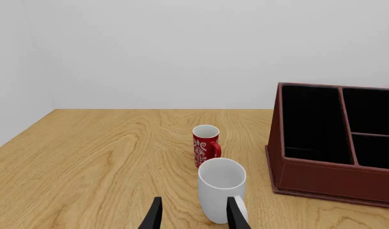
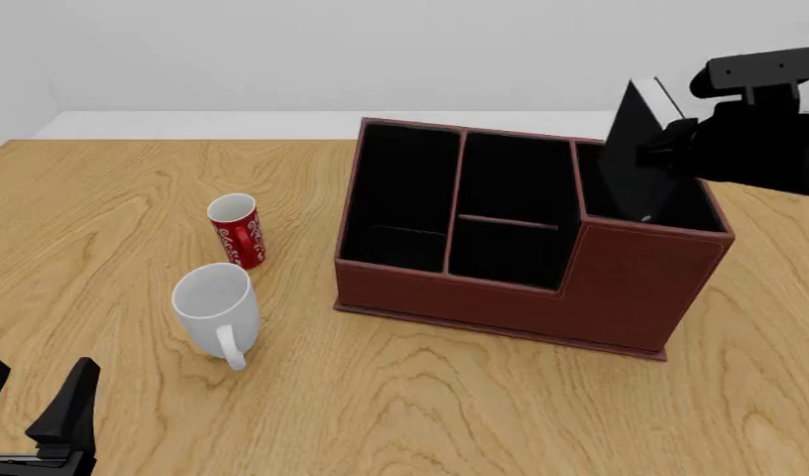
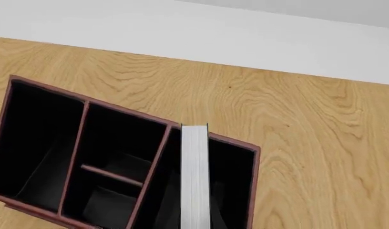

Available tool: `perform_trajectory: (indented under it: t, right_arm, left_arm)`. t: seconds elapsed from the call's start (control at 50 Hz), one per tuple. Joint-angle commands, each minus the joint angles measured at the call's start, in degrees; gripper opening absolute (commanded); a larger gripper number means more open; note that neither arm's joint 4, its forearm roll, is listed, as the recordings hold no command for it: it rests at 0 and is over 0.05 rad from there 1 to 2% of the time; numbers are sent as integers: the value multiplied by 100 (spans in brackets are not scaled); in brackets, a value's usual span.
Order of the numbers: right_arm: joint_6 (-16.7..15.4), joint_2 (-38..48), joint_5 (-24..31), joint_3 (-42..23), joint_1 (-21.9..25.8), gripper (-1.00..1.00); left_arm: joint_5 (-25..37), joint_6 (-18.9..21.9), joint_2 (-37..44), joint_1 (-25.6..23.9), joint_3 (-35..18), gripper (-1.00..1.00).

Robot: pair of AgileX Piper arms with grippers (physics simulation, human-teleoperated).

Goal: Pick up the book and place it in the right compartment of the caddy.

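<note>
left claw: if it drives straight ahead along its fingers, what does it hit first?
Most likely the white mug. In the left wrist view it stands just past the left claw, overlapping the gap between the fingers, with the red mug farther on. The exact gap is hard to judge.

Two mugs [image 2: 217,309] [image 2: 237,230], one book [image 2: 638,159], one four-compartment caddy [image 2: 630,288].

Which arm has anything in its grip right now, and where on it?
The right gripper holds the book by its upper end, lower end inside the caddy's right compartment. The left gripper is open, holding nothing.
</note>
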Motion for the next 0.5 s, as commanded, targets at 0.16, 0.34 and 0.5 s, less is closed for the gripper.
perform_trajectory:
  t: [0.16, 0.34, 0.5]
  right_arm:
    - [166, 118, -266, 178, -66, -100]
    - [41, 318, -373, 219, -223, -100]
    - [127, 368, -465, 328, -183, -100]
  left_arm:
    - [0, 0, 0, 0, 0, 100]
    - [0, 0, 0, 0, 0, 100]
    - [0, 0, 0, 0, 0, 100]
